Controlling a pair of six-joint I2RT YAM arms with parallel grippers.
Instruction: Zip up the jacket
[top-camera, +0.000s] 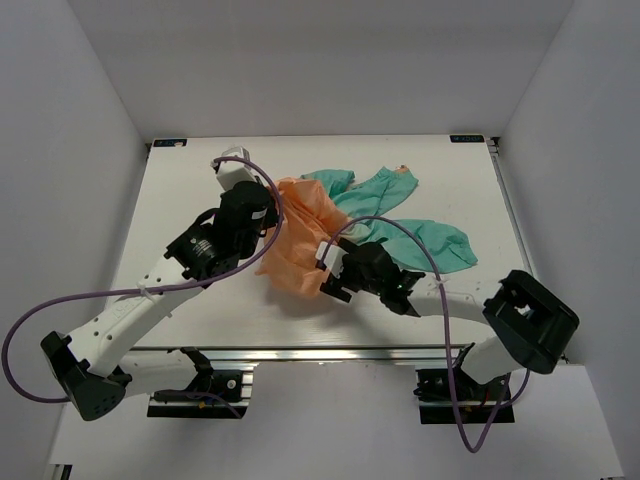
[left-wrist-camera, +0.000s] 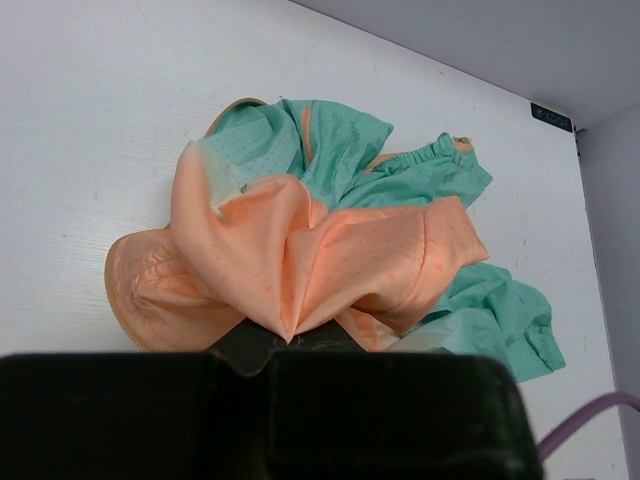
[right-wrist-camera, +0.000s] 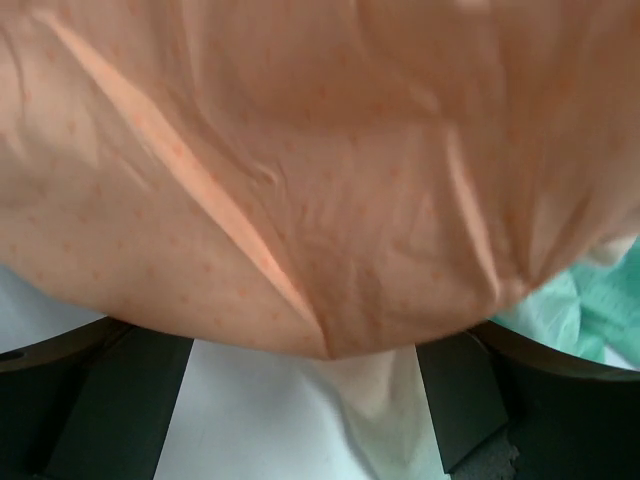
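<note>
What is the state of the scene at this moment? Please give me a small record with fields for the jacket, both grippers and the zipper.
jacket: crumpled; peach-orange part held up off the table nearer the left arm, teal part on the table farther back and to the right
left gripper: shut, pinching a peach-orange fold of the jacket
right gripper: open, with peach-orange fabric close in front of its fingers
zipper: not clearly visible; the jacket is not laid flat
</note>
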